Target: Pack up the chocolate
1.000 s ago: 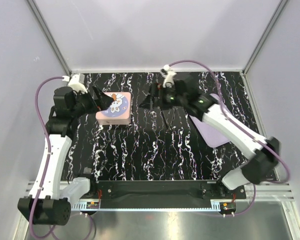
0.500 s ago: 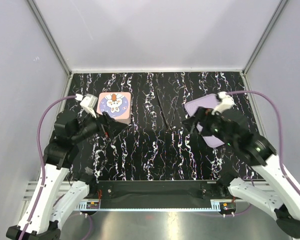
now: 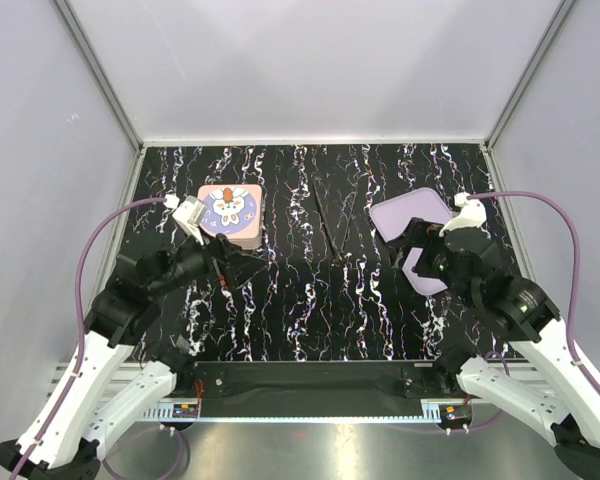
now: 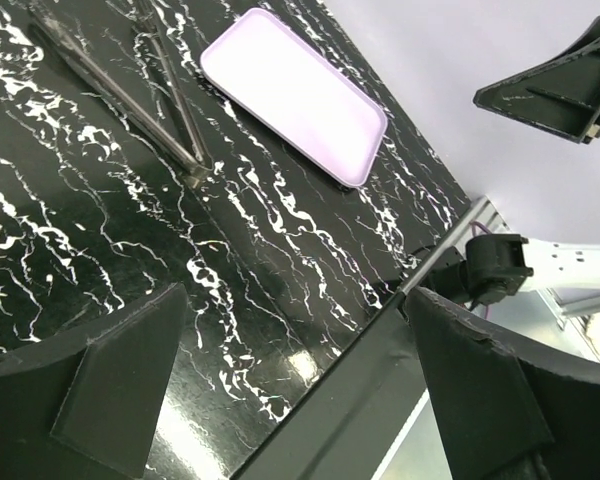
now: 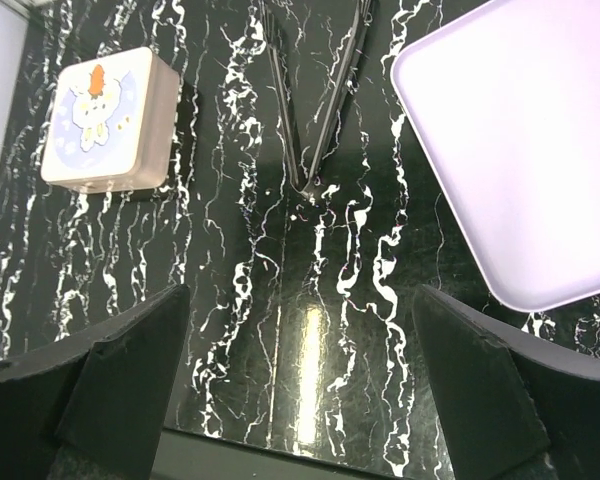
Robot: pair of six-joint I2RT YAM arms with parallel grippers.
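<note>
No chocolate shows in any view. A closed pink square tin (image 3: 230,215) with a rabbit picture on its lid stands at the back left; it also shows in the right wrist view (image 5: 105,120). My left gripper (image 3: 242,268) is open and empty, raised above the table in front of the tin; in its own view (image 4: 300,380) only bare table lies between the fingers. My right gripper (image 3: 405,255) is open and empty, raised beside the near left edge of a lilac tray (image 3: 420,235); its own view (image 5: 300,385) shows only table between the fingers.
Thin black sticks (image 3: 330,225) lie in a V between tin and tray, also seen in the left wrist view (image 4: 150,90) and the right wrist view (image 5: 315,100). The lilac tray (image 4: 295,95) (image 5: 520,150) is empty. White walls surround the black marbled table (image 3: 310,310).
Both arms have pulled back toward the near edge. The left gripper left the tin; the right gripper left the sticks and moved right to the tray.
</note>
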